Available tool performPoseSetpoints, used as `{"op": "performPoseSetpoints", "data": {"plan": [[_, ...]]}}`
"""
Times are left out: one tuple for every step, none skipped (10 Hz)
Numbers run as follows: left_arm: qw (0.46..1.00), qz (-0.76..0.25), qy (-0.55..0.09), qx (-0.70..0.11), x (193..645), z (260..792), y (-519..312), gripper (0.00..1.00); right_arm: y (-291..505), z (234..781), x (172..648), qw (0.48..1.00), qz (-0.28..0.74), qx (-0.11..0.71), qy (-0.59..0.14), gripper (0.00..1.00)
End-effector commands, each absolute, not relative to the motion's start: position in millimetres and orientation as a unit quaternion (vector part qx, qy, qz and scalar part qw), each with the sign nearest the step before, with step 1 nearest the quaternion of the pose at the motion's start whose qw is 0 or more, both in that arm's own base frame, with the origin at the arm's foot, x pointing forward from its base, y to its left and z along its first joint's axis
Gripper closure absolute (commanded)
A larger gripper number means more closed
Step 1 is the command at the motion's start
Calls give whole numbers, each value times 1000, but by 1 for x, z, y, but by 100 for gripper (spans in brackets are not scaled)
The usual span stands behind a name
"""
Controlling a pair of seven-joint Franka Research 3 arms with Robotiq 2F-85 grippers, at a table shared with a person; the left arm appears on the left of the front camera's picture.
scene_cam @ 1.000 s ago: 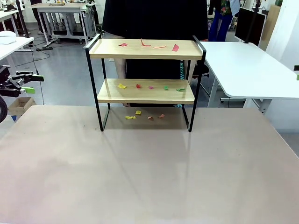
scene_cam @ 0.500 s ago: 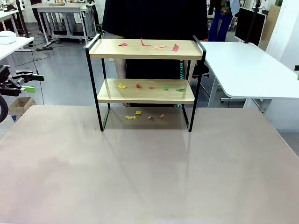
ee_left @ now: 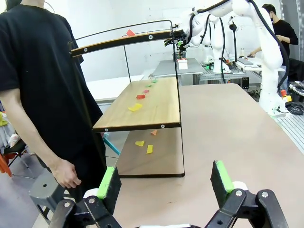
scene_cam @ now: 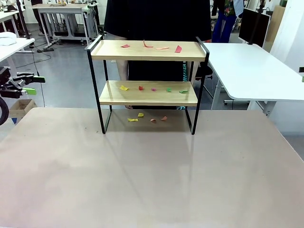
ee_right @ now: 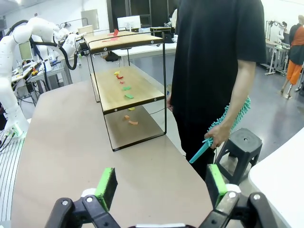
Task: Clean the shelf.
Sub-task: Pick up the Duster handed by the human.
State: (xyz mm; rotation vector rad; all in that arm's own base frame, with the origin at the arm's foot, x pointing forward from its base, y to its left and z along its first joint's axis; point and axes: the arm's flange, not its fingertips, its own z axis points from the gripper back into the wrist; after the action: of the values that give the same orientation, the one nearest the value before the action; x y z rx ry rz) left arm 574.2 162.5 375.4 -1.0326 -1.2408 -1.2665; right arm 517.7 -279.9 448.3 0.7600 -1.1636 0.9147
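Front view shows the wide pale table (scene_cam: 142, 180) reaching from the near edge to the far side, where a person (scene_cam: 156, 19) in a black top stands. The shelf (scene_cam: 148, 85) stands upright at the middle of the table's far part, directly in front of the person, its black legs on the tabletop. A white side table (scene_cam: 251, 66) stands off to the right of it.

The left gripper (scene_cam: 34, 85) hangs off the table's left edge, well apart from the shelf. In its own wrist view the left gripper (ee_left: 164, 180) has its green pads (ee_left: 107, 183) spread wide with nothing between them, facing the shelf end-on. The right gripper (ee_right: 160, 184) is likewise spread wide and empty above the table's edge, with the shelf farther off.

In the right wrist view the person's hand (ee_right: 216, 140) holds a teal fluffy duster (ee_right: 223, 126) down at their side, above a black stool (ee_right: 242, 142).

Small coloured paper scraps lie on the top board (scene_cam: 161, 47), on the lower board (scene_cam: 153, 89) and on the tabletop under the shelf (scene_cam: 142, 116).
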Motion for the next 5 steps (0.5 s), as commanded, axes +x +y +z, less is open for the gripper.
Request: {"op": "performPoseSetpoints", "data": {"plan": [[516,-534,-514,-429,573,375,163,0,-278,449,518,675,405,334,-518,0],[516,-534,-514,-429,573,375,163,0,-278,449,518,675,405,334,-518,0],[516,-534,-514,-429,573,375,163,0,-278,449,518,675,405,334,-518,0],[516,-534,-514,-429,573,375,163,0,-278,449,518,675,405,334,-518,0],[516,-534,-514,-429,573,375,163,0,-278,449,518,675,405,334,-518,0]]}}
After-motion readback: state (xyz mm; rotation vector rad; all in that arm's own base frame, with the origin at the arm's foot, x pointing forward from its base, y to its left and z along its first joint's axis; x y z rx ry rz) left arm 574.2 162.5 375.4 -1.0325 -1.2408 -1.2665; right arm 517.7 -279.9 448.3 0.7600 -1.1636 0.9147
